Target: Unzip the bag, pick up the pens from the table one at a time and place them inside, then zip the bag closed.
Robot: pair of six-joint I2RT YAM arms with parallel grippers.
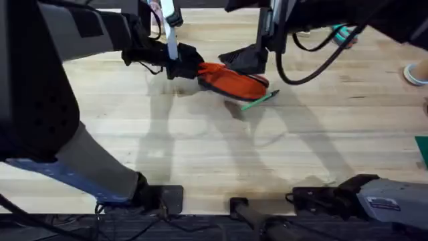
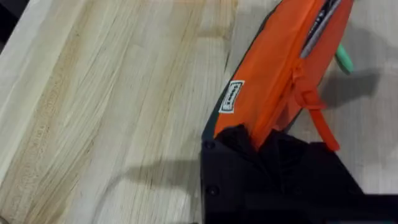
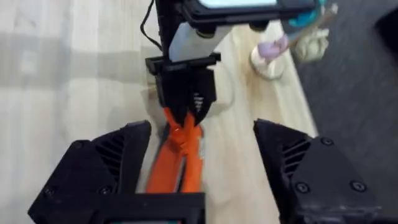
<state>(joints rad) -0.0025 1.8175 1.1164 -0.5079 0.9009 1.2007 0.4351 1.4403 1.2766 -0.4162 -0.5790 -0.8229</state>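
Observation:
The orange bag (image 1: 231, 80) lies on the table (image 1: 200, 147) at the back middle, tilted onto its side. My left gripper (image 1: 179, 65) is shut on the bag's left end; in the left wrist view its black fingers (image 2: 249, 155) pinch the orange fabric (image 2: 273, 62) below the zipper's orange pull tab (image 2: 320, 124). A dark slit runs along the zipper beyond the pull. My right gripper (image 3: 205, 180) hangs open high above the table, toward the back of the bag, its fingers (image 3: 124, 158) spread wide. One mint-green pen (image 1: 261, 100) pokes out from under the bag's right end (image 2: 344, 59).
Teal-handled scissors (image 1: 344, 33) lie at the back right behind the right arm's cable. A round cup (image 1: 414, 72) and a green item (image 1: 422, 150) sit at the right edge. Small pale objects (image 3: 273, 53) stand near the table's far edge.

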